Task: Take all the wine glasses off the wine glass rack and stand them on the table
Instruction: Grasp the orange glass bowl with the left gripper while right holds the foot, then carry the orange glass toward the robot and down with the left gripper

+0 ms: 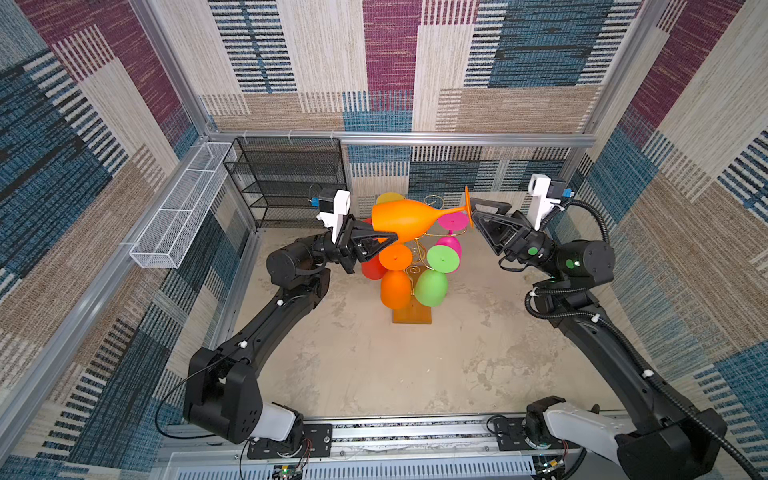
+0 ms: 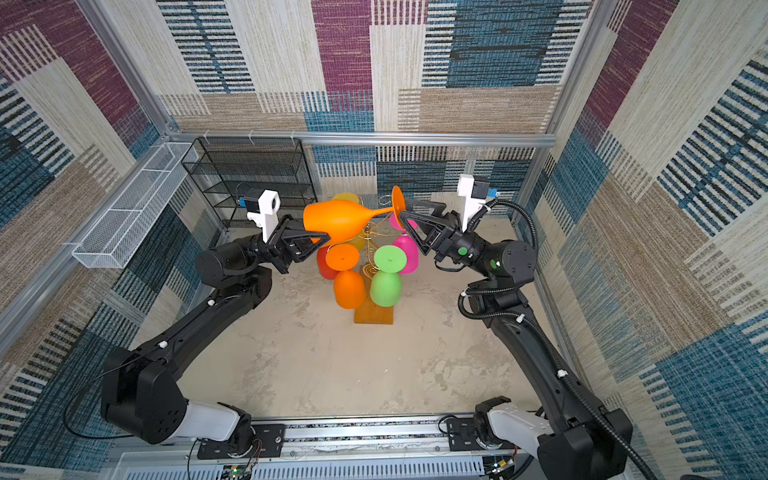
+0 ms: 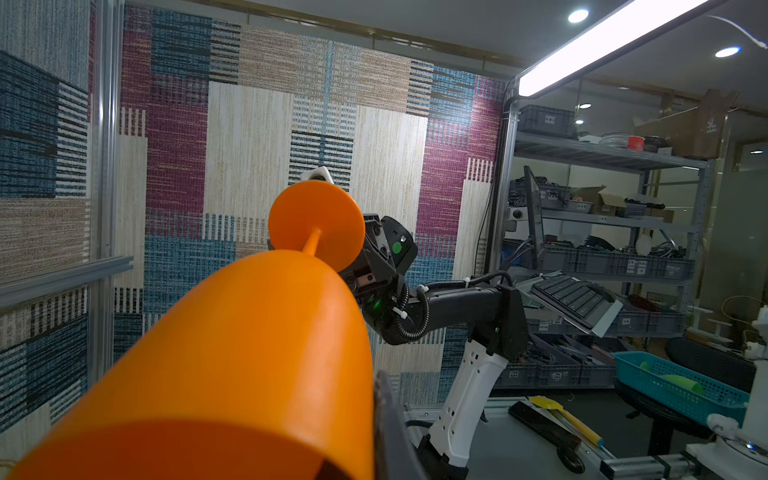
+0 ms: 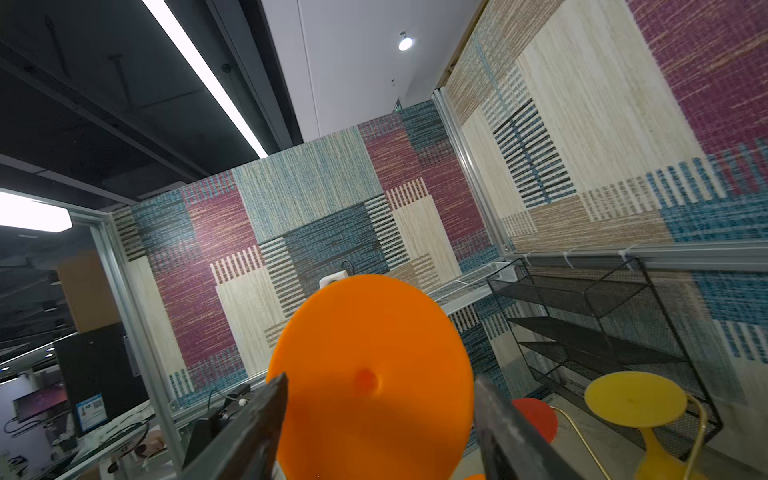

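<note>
- A gold wire rack (image 1: 418, 252) is set on a rectangular wooden base (image 1: 412, 316).
- A matte orange wine glass (image 1: 401, 222) is held sideways above it, bowl clamped by the left gripper (image 1: 385, 233).
- Its disc foot is flanked by parted jaws of the right gripper (image 1: 473, 210).

Nothing legible — bin labels (image 3: 549, 120) and a blue sticker (image 4: 91, 411) on the black case (image 4: 99, 361) are too blurred.
</note>
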`<state>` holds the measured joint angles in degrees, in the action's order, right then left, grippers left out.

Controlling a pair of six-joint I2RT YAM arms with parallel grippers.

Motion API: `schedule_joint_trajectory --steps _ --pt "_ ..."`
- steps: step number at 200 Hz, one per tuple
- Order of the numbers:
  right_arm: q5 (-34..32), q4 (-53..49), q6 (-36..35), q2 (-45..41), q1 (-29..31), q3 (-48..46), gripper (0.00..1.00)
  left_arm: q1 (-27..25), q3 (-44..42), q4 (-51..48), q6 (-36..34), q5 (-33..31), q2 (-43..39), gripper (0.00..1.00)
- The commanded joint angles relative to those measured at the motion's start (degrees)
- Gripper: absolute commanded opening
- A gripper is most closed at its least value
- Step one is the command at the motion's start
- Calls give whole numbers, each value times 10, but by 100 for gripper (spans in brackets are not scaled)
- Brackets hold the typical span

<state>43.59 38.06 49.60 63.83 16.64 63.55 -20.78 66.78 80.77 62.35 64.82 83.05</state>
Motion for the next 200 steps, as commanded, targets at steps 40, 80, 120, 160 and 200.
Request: schedule_joint_trajectory --steps 40,80,120,160,200 --pt "-227 -292 -197 -56 -4 33 90 -4 19 -88 -40 18 -3 0" --pt "-313 -338 -222 -90 -12 19 91 -46 62 -578 -403 -47 -82 0" --pt "-390 -392 -246 -99 -24 23 93 -101 128 -826 -554 -110 -118 0" --pt "-420 -460 -257 -79 -63 43 96 -203 197 -1090 -722 -279 -148 0" --pt "-411 -475 -250 -72 -98 34 98 -305 239 -1256 -793 -465 -140 0"
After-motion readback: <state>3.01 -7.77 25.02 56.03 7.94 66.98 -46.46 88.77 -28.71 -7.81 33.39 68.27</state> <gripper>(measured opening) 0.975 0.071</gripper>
